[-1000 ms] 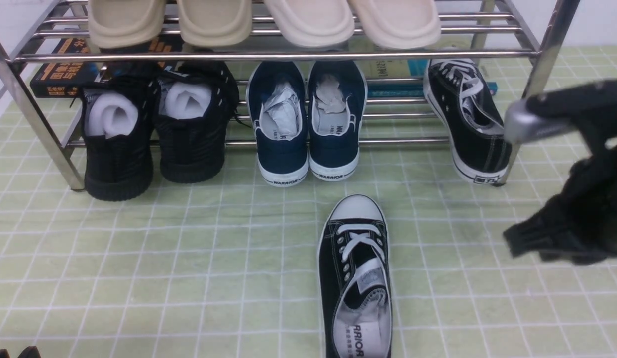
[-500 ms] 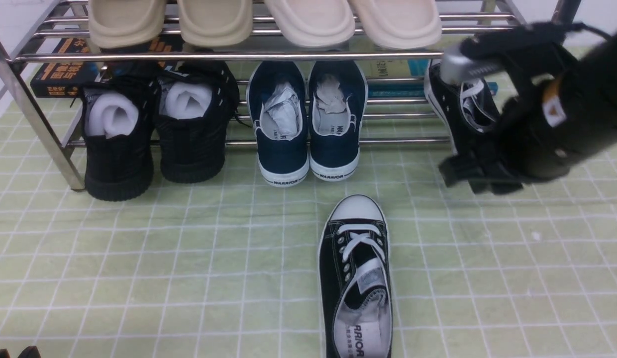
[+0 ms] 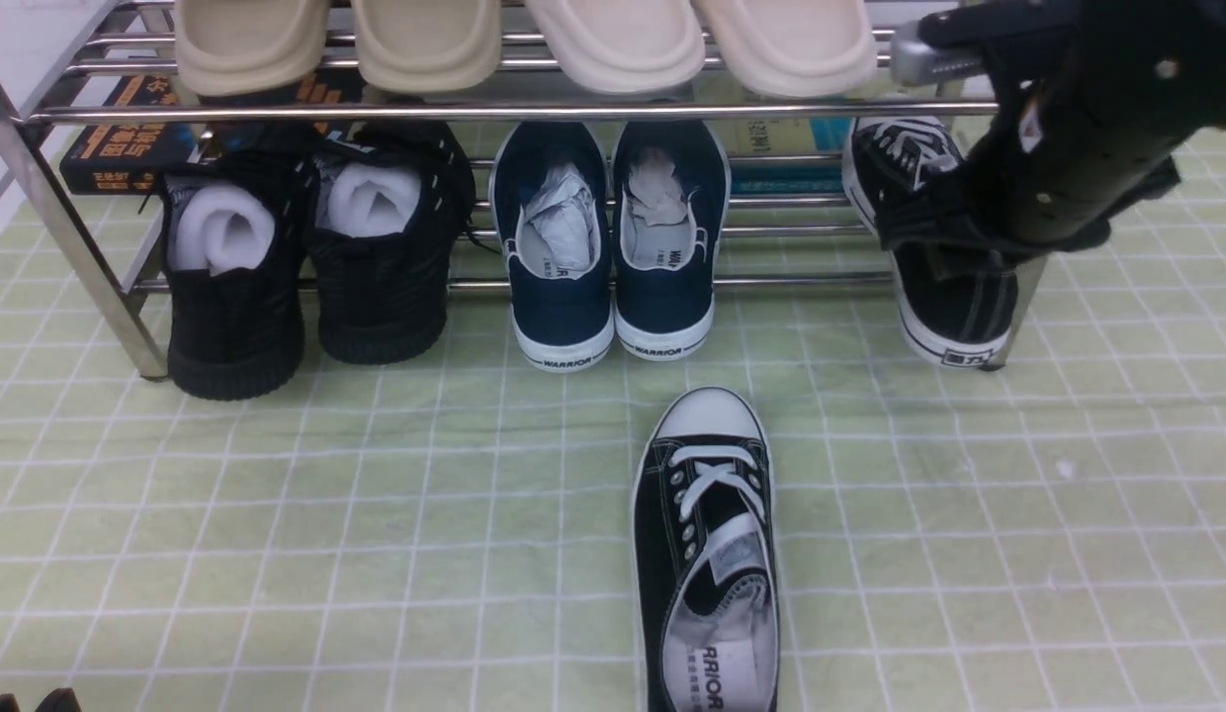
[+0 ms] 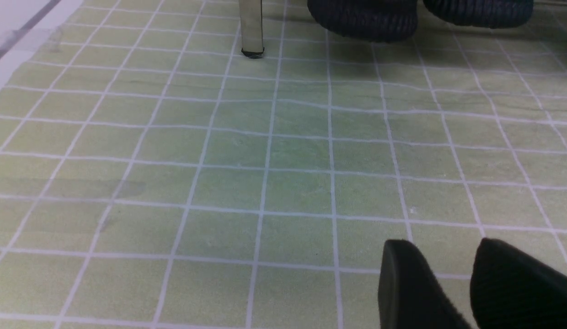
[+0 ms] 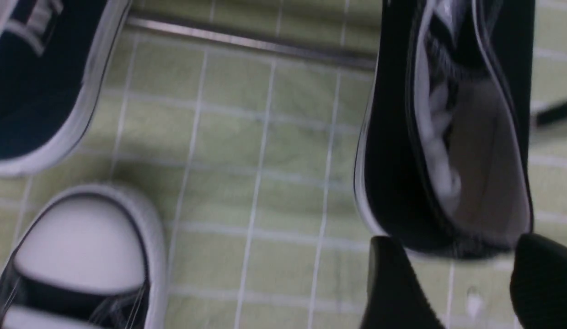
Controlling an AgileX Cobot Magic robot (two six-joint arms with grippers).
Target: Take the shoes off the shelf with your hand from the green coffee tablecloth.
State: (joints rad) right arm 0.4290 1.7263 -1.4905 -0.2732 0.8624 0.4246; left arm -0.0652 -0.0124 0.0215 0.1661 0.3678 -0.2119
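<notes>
The right arm [image 3: 1107, 109] reaches in from the right, its hand [image 5: 455, 249] open, fingers spread apart. The left hand [image 4: 448, 249] has its fingertips slightly apart, only the tips showing in front view.

Bare cloth [image 3: 376, 494] between the sneaker [image 3: 707, 554] and black shoes [image 3: 306, 287].
</notes>
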